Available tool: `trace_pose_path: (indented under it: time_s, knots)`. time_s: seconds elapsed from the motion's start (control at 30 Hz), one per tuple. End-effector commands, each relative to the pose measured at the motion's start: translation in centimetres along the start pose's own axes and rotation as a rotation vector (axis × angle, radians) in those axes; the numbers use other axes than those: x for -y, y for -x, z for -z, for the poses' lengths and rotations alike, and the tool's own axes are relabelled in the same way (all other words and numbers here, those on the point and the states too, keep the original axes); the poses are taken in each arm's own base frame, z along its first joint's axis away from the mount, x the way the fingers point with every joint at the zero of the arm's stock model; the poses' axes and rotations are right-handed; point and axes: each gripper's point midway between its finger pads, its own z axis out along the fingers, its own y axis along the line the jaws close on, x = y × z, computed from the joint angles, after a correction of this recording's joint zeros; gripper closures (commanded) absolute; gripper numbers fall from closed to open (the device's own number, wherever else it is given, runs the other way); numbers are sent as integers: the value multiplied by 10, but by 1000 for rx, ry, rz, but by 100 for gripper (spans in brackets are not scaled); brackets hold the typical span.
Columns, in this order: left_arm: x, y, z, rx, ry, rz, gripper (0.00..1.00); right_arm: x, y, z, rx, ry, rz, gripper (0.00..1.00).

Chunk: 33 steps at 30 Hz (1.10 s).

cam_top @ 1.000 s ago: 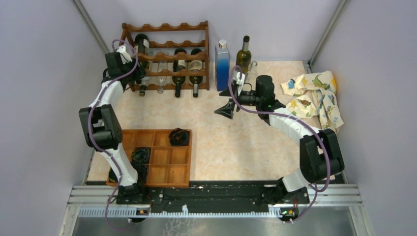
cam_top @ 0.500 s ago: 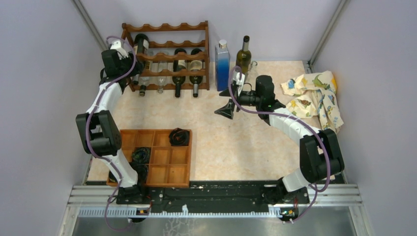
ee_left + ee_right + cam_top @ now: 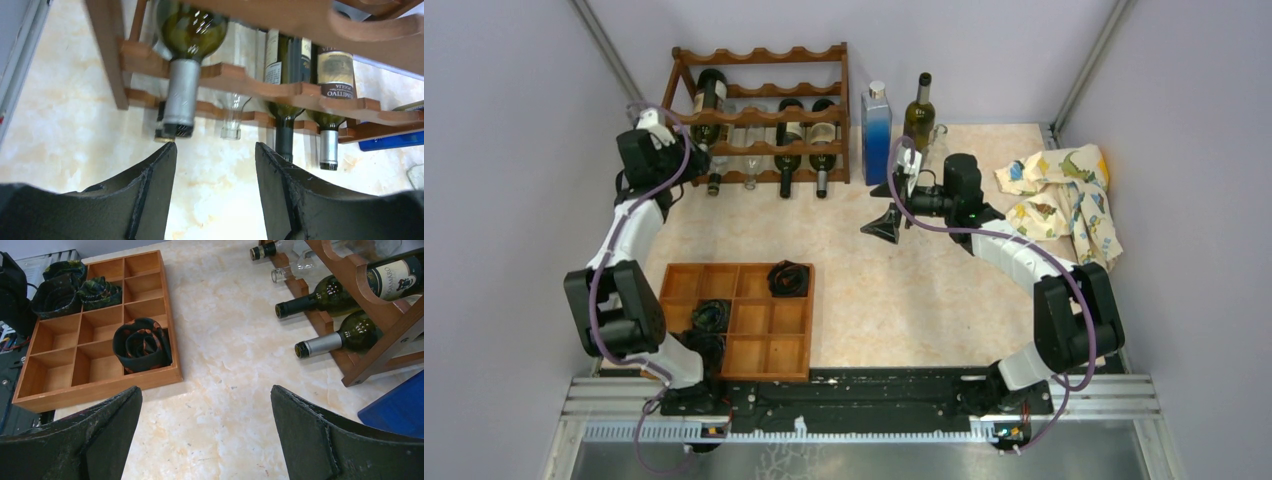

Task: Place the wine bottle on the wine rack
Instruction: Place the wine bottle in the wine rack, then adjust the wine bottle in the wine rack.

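The dark reddish-brown wine rack stands at the back left with several bottles lying in it. A green wine bottle with a silver-capped neck rests in the left slot of an upper tier of the rack. My left gripper hangs just in front of the rack's left end. In its own view the left gripper is open and empty, short of that neck. My right gripper hovers mid-table, wide open; the wrist view of it shows only tabletop between its fingers.
Another wine bottle stands upright at the back beside a blue bottle. A patterned cloth lies at the right. A wooden compartment tray with dark rolled items sits near left. Walls close in on both sides.
My left arm has drawn back from the rack toward the near left, and its jaws have opened a little wider. The right arm has not moved.
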Motion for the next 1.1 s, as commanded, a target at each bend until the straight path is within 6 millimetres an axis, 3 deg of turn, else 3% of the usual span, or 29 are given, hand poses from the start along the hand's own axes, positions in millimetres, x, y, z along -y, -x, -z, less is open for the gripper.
trace_pose_path:
  time_s: [0.0,0.2,0.47,0.53,0.7,1.07]
  knots:
    - [-14,-12,15,31,-62,110,35,-8,21,1,41,12,90,2]
    - [-24,-41,13,-24,-62,171,42,-8,20,1,40,14,93,2]
    - [-49,-74,-2,-140,43,191,91,-8,18,2,34,9,93,2]
    - [-51,-75,-11,-164,47,194,98,-8,17,2,33,10,94,2]
    - [-48,-69,-32,-209,-1,196,100,-8,17,1,30,11,100,2]
    - [-36,-34,-65,-154,-95,238,100,-8,13,3,20,2,104,2]
